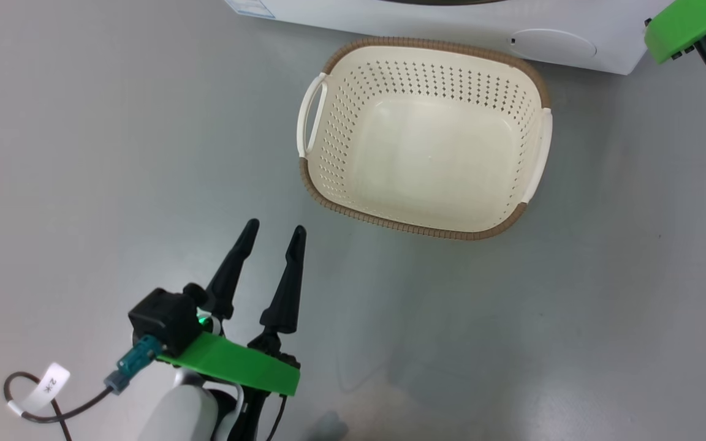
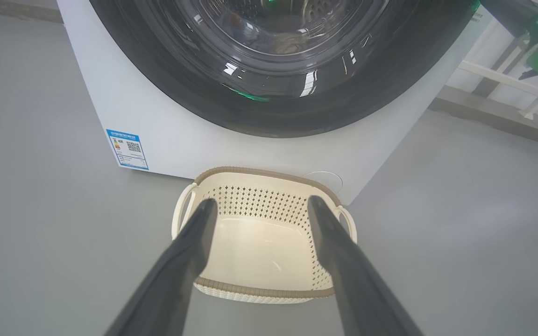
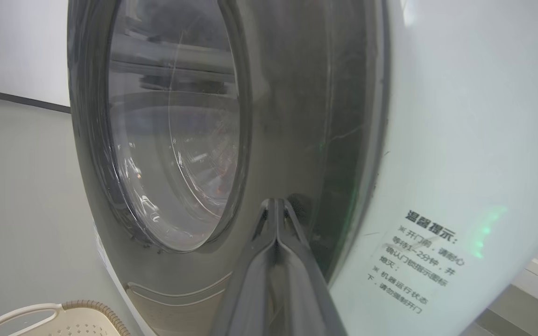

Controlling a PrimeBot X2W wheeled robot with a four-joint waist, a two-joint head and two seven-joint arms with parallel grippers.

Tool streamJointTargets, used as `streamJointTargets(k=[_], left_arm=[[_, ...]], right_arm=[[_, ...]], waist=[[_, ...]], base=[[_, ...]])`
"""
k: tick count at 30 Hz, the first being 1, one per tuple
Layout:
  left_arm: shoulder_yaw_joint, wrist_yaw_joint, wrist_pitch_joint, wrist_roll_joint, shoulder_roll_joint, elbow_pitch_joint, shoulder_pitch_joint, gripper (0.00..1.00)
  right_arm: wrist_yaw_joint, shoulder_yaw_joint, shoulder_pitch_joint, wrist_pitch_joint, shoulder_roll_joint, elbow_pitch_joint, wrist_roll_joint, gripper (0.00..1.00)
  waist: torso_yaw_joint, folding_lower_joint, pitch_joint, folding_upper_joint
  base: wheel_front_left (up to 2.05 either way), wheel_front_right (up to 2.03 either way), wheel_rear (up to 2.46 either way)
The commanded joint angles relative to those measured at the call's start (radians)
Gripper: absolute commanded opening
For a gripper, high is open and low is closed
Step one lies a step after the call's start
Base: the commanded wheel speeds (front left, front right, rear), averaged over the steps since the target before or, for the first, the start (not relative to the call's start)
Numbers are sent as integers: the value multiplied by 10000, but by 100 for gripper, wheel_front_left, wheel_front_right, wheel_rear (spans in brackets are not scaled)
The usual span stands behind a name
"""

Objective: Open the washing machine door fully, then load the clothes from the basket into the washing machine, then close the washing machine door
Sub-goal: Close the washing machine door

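Note:
The basket (image 1: 420,43) stands empty on the grey floor just in front of the washing machine (image 1: 451,24); the clothes are out of view. My left gripper (image 1: 276,228) hangs open short of the basket's near left corner, and in its wrist view the left gripper (image 2: 262,203) frames the basket (image 2: 259,170). The washing machine door (image 2: 273,102) lies flat against the white washing machine (image 2: 157,126). My right gripper (image 3: 276,200) is shut, its tips against the dark ring of the door (image 3: 297,116) near its edge.
A blue label (image 2: 128,149) marks the machine's lower left corner, and a printed notice (image 3: 418,266) its right front. A round white cover (image 1: 552,44) sits low on the machine. White rails (image 2: 507,79) run to its right. Open grey floor lies left and right of the basket.

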Motion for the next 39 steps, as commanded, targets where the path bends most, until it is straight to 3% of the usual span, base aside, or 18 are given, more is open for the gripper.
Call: streamJointTargets(k=[1,16,28,39], left_arm=[[293,-23,-65,-75,196,-249,-168,100],[586,-23,-65,21,195,-36,-4,100],[874,-23,-65,462,215,280,489,100],[887,-23,-65,572,525,523,800,100]], right_arm=[[-86,-204,-286,30,60,-102,-79,0],[-86,-320,535,-287,660,87,-174,0],[-86,-1011,3422,-364,758,-1320,236,0],[-86,-2834,6424,-366,1781,-2920,-177,0]], waist=[[2,0,19,-1],[-337,0,-655,-1],[-814,0,-2212,-1],[-1474,0,-3541,-1]], base=[[0,0,0],[0,0,0],[0,0,0],[0,0,0]])
